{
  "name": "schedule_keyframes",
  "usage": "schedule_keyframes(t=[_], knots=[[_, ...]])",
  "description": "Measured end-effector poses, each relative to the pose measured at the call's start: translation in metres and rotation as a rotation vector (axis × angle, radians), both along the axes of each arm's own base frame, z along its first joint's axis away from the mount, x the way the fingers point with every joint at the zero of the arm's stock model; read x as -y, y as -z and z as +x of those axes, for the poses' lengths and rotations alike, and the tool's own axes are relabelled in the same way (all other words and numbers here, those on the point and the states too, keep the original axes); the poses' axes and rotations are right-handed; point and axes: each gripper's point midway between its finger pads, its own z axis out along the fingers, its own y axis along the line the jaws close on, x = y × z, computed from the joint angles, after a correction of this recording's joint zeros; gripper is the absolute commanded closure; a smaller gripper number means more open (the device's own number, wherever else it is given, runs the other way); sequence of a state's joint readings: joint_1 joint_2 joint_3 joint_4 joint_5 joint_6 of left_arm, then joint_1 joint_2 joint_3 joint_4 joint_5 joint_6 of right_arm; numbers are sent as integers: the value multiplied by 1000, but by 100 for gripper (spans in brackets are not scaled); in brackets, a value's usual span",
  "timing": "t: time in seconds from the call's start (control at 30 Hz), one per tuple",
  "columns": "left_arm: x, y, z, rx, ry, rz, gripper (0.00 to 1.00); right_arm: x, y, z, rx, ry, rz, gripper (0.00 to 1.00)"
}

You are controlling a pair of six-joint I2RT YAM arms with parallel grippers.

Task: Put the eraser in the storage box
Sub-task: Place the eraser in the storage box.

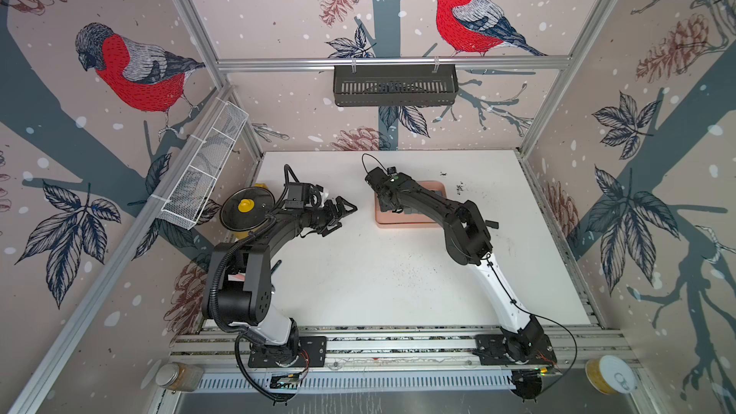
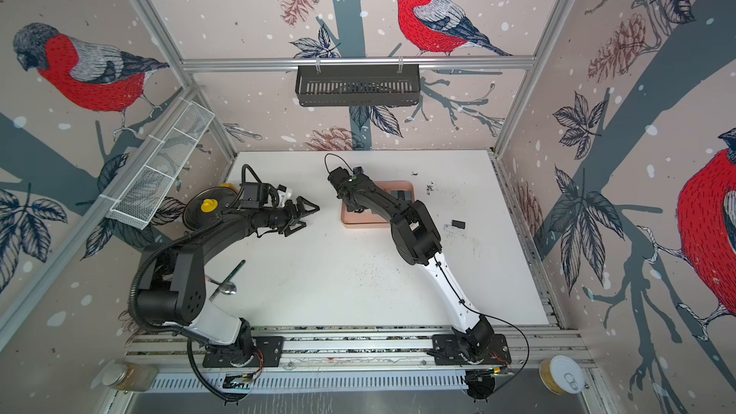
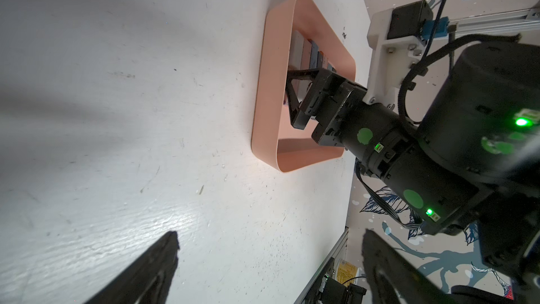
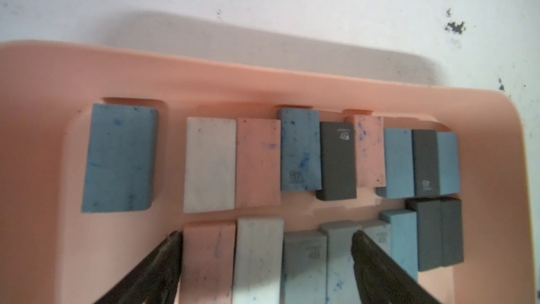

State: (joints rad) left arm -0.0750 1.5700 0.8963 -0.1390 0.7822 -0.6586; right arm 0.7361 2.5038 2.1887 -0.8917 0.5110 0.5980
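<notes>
Two robot arms reach over one white table [image 1: 378,272]. We count one storage box [image 1: 402,225], a shallow salmon-pink tray, directly under the right gripper [image 4: 266,233]. That gripper's two black fingers [image 4: 163,270] stand well apart and clamp nothing.

The erasers [image 4: 210,165] lie flat inside the box in two rows. In the row beyond the fingertips we count nine: four blue, two pink, two dark grey and one white. In the row under the fingers we count about eight, in pink, white, grey, blue and dark grey. The fingers hide parts of these, so that count is unsure. Several of them lie between the two fingers. We cannot tell whether the fingertips touch any of them.

The left gripper [image 1: 343,212] hangs well apart from the box and points toward it. Its fingers are spread wide and hold nothing.

Only the right wrist view shows the erasers one by one, because in both top views the right arm covers most of the box. The left wrist view shows the box from the side, with the right gripper dipping inside its rim. A top view shows one small black block [image 2: 458,225], shaped like the dark erasers. It lies on the table outside the box, well behind the right gripper and beside that arm's elbow. That same view shows one spoon [image 2: 228,286] on the table, far behind the left gripper.
</notes>
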Motion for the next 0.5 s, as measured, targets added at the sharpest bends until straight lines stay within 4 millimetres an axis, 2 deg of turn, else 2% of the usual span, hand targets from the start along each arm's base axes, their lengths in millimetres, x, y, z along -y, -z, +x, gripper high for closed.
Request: schedule_keyframes(t=[0.3,0.5], knots=[[0,0,0,0,0,0,3,2,-5,-4,-3,-5,0,9],[-1,0,0,4,-4,6,3,-11,-26,3,25,-30,55,2]])
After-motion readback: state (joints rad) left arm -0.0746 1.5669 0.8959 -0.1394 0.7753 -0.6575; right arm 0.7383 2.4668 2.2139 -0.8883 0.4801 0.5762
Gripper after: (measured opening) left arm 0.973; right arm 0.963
